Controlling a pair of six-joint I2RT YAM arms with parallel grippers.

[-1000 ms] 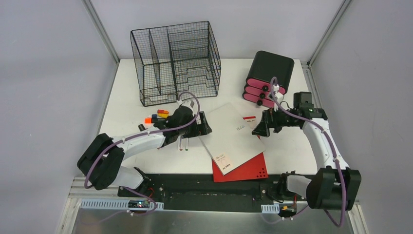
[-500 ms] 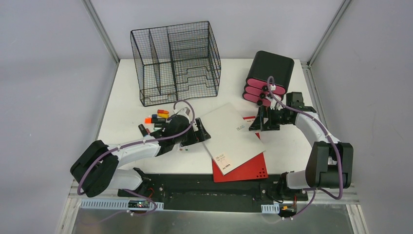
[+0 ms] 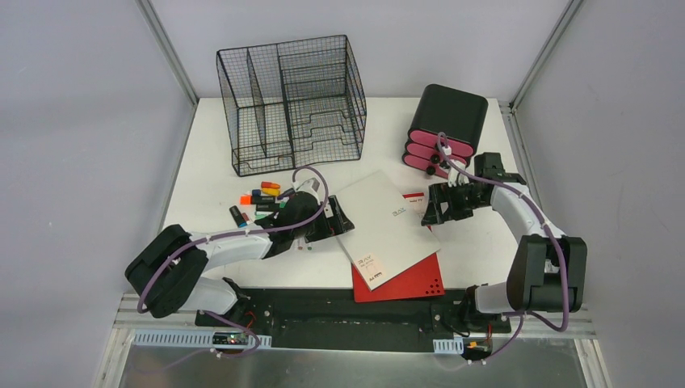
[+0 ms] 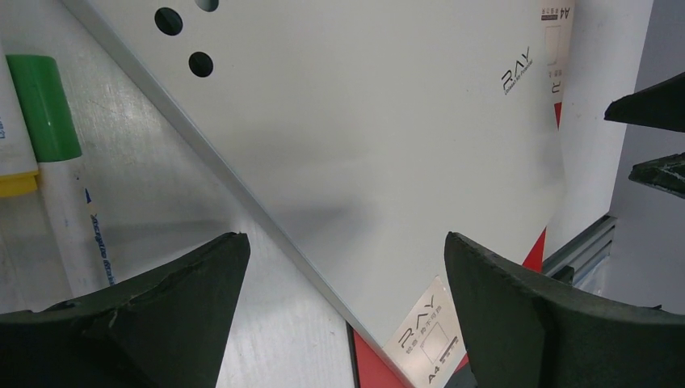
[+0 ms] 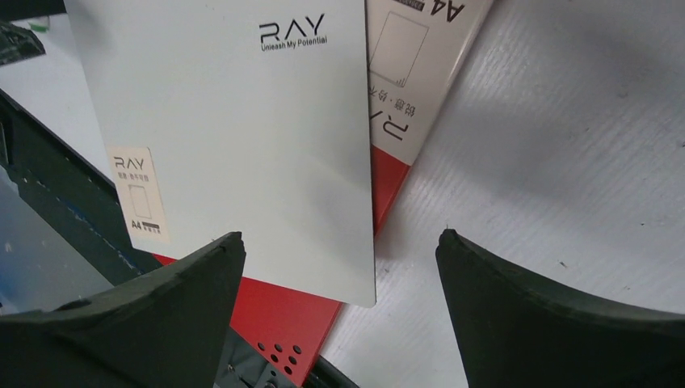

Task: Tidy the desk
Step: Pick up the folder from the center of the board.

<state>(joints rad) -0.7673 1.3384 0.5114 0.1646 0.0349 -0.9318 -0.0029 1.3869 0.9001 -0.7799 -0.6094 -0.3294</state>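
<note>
walls (image 3: 73, 121): plain grey | corner posts (image 3: 168, 52): aluminium | near ledge (image 3: 347, 370): bare metal | light: even, soft shadows

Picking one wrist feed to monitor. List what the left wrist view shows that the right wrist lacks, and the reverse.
Left wrist only: a green-capped marker beside the white folder, and that folder's punched holes. Right wrist only: the red folder's punched corner. Both: the white folder lying on the red folder on the desk, seen past the open left tool or right tool.
</note>
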